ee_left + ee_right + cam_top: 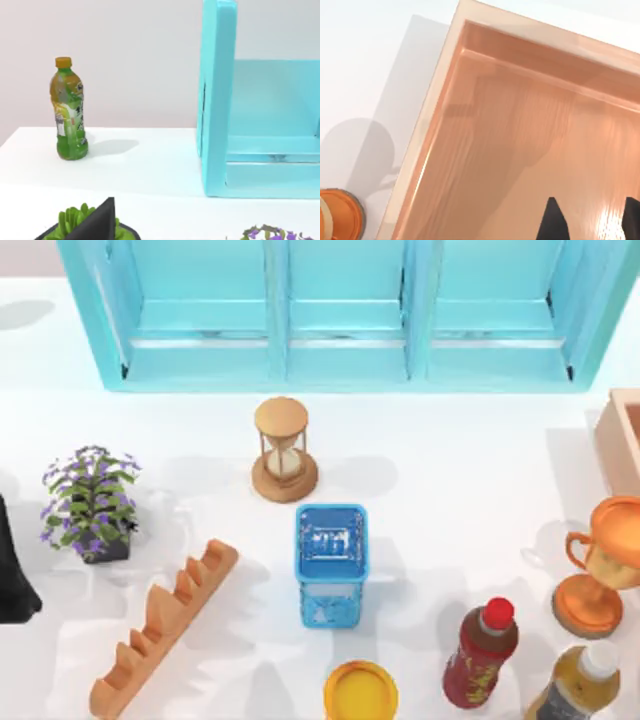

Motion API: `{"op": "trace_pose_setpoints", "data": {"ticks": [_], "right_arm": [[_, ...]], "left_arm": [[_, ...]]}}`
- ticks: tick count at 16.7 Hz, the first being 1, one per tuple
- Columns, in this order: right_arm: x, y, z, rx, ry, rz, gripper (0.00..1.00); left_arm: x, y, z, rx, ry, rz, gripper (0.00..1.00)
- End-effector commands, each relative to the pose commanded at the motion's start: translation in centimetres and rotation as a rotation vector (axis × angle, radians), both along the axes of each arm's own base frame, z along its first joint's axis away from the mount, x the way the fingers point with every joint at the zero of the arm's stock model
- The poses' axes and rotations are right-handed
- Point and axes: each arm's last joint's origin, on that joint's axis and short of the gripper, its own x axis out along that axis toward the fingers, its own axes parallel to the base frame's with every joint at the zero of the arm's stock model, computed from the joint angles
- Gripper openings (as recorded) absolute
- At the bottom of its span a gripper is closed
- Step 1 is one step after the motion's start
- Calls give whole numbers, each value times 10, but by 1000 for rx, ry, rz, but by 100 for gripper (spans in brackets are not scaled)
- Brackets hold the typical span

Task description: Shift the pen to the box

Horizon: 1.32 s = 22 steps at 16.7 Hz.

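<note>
The box [530, 150], tan-walled with a reddish-brown floor, lies directly under the right gripper [590, 222], whose two dark fingertips stand apart with nothing between them. I cannot tell where the pen is. The left gripper [97, 225] is near a purple-flowered plant [90, 502], jaw state unclear.
</note>
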Motion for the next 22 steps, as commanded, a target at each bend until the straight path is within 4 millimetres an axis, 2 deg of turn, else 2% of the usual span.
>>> {"op": "trace_pose_setpoints", "data": {"ticks": [3, 9, 14, 22], "right_arm": [[4, 0, -10, 0, 3, -1, 0], [16, 1, -56, -4, -8, -3, 0], [16, 2, -60, -4, -6, -3, 0], [16, 2, -60, -4, -6, -3, 60]], "left_arm": [[0, 0, 0, 0, 0, 0, 100], [0, 0, 0, 0, 0, 0, 100], [0, 0, 0, 0, 0, 0, 100], [0, 0, 0, 0, 0, 0, 100]]}}
